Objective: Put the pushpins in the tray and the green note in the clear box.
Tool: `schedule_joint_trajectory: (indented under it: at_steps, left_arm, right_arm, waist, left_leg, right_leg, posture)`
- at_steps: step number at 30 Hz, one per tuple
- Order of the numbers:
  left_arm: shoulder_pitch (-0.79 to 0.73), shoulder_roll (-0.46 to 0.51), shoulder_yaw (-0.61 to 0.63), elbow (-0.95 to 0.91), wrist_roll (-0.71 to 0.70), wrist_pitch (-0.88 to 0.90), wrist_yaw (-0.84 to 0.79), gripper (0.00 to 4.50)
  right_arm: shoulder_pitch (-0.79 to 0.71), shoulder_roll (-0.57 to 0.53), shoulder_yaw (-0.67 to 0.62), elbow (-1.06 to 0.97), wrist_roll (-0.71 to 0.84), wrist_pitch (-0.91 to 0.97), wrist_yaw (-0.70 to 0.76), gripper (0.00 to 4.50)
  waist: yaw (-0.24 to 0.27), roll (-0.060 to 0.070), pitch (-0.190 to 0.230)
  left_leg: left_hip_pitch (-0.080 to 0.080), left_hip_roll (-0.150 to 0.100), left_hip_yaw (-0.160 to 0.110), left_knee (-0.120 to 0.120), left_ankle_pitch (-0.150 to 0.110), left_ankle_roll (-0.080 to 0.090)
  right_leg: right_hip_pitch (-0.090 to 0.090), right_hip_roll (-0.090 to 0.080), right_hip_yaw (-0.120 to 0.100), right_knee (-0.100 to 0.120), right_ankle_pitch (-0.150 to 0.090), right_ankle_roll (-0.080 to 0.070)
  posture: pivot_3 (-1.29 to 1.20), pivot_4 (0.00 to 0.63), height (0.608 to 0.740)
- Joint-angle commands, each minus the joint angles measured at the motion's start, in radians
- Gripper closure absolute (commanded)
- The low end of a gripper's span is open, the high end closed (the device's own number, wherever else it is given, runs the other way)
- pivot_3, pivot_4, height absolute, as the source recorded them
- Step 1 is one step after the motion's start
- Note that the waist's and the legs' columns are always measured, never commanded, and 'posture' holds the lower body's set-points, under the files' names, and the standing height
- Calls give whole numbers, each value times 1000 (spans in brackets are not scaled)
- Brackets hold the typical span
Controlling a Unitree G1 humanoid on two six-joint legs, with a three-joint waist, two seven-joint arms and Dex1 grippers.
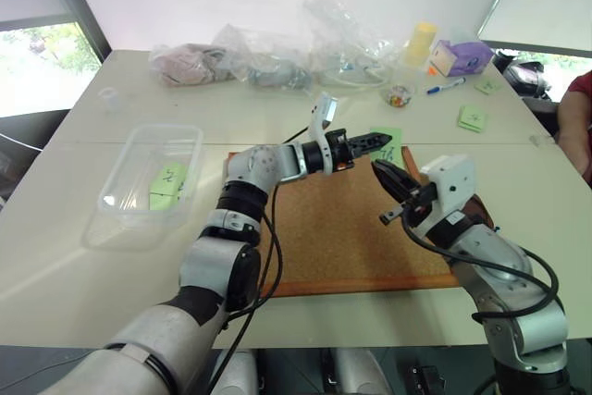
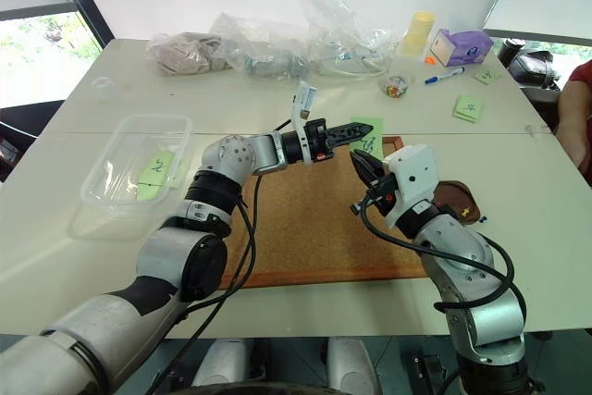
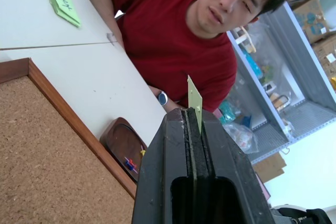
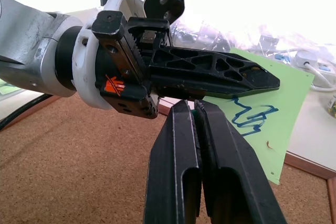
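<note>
Nearest you, the right gripper (image 2: 356, 166) is hovering over the cork board (image 2: 305, 228), its fingers pressed together; whether it is pinching the lower edge of the green note (image 4: 265, 116) you cannot tell from the right wrist view. Just beyond it, your left gripper (image 1: 381, 142) is reaching in from the left and is clamped on that note, holding it edge-up above the board's far right corner. The note is therefore off the board but not yet delivered: the clear box (image 1: 129, 187) is sitting well apart on the left of the table, with another green note already lying inside it. The tray (image 3: 125, 148) is resting just beside the board's right edge, and a few pushpins (image 3: 132, 162) are lying in it, so the pin part looks done or nearly so. What is left for you, by the look of it, is carrying the note leftward to the box.
</note>
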State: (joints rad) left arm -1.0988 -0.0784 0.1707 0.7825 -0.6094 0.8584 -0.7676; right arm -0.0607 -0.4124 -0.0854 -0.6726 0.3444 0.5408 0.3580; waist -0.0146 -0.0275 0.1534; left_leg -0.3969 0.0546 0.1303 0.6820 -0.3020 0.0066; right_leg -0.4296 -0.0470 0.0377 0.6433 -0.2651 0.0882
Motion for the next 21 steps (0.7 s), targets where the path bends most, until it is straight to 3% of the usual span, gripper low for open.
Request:
schedule_joint_trajectory:
  at_steps: [1, 8, 13, 17, 21]
  left_arm:
    - [-28, 8, -15, -15, 22, -40, -23, 4461]
    - [20, 52, -157, -12, 192, -239, -85, 4461]
    - [28, 62, -148, 3, 201, -254, -92, 4461]
    - [23, 65, -83, -9, 138, -172, -73, 4461]
    - [95, 83, -89, -191, 78, -27, -94, 4461]
  right_arm:
    - [-3, -12, 1, -47, -6, -15, 1, 4500]
    - [-6, 5, -4, -48, -43, -54, -21, 4500]
    - [14, 27, -4, -72, -29, -54, -43, 4500]
    - [22, 102, -96, -85, 43, -10, -119, 4500]
    - [43, 120, -272, 28, 59, 46, -211, 4500]
  waist:
    - [0, 0, 0]
    - [1, 0, 0]
    - [1, 0, 0]
    - [2, 0, 0]
    - [3, 0, 0]
  left_leg:
    - [0, 0, 0, 0, 0, 0]
    - [0, 0, 0, 0, 0, 0]
    - [-1, 0, 0, 0, 0, 0]
    - [-4, -1, -1, 1, 0, 0]
    - [-8, -2, -2, 2, 0, 0]
  right_leg:
    - [0, 0, 0, 0, 0, 0]
    - [0, 0, 0, 0, 0, 0]
    - [-1, 0, 0, 0, 0, 0]
    - [-2, 0, 0, 0, 1, 2]
    - [-5, -1, 0, 0, 1, 3]
  posture:
    - [0, 150, 737]
    - [0, 150, 737]
    - [0, 150, 737]
    - [0, 150, 737]
    - [0, 150, 737]
